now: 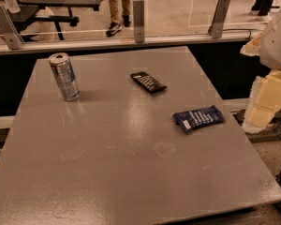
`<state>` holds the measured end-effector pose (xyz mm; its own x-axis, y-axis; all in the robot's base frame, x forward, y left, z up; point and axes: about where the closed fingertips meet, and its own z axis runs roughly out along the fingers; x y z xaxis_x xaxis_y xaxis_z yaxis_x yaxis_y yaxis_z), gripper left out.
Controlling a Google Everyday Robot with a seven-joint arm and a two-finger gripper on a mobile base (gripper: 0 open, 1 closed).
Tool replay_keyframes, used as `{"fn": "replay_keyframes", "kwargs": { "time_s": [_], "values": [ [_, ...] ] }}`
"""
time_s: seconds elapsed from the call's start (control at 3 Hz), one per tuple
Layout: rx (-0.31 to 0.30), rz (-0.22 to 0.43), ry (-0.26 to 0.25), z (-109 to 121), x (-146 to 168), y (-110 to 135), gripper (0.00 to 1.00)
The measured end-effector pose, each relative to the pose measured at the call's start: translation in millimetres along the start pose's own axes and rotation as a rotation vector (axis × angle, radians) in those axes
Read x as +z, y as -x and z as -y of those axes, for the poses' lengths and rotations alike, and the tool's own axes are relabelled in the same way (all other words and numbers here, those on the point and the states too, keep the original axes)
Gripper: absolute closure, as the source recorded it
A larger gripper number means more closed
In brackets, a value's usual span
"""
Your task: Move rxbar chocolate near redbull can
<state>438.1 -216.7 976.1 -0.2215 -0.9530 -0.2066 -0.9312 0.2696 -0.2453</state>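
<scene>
A grey, faintly speckled square counter point(131, 163) with a dull sheen fills most of the camera view. A tall slim silver and blue metal redbull can point(64, 76) stands upright near its far left corner, pull-tab top showing.

Behind the can, a low glass barrier point(178, 8) held by grey metal brackets point(138, 14) runs along the counter's far edge. Past the glass lie a pale floor, dark tables with benches point(61, 3), and the legs of a person in tan trousers and dark shoes point(118, 8).

The small flat black foil-wrapped rxbar chocolate point(148, 82) lies flat on the counter to the right of the can, well apart from it. Its long axis runs diagonally, one short end pointing back toward the can's side and the other toward the near right.

A larger dark-blue bar wrapper with white lettering point(198, 118) lies farther right of the can and closer to the viewer.

The robot's pale, blocky end effector point(270, 95) hangs far to the right of the can, past the counter's right edge, touching nothing on the counter. It is fully open.
</scene>
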Motion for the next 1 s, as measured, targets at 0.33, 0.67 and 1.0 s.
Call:
{"fn": "replay_keyframes", "kwargs": {
  "time_s": [0.33, 0.67, 1.0],
  "values": [
    [0.000, 0.000, 0.000, 0, 0, 0, 0.00],
    [0.042, 0.047, -0.026, 32, 9, 20, 0.00],
    [0.105, 0.074, -0.041, 60, 22, 40, 0.00]
  ]
}}
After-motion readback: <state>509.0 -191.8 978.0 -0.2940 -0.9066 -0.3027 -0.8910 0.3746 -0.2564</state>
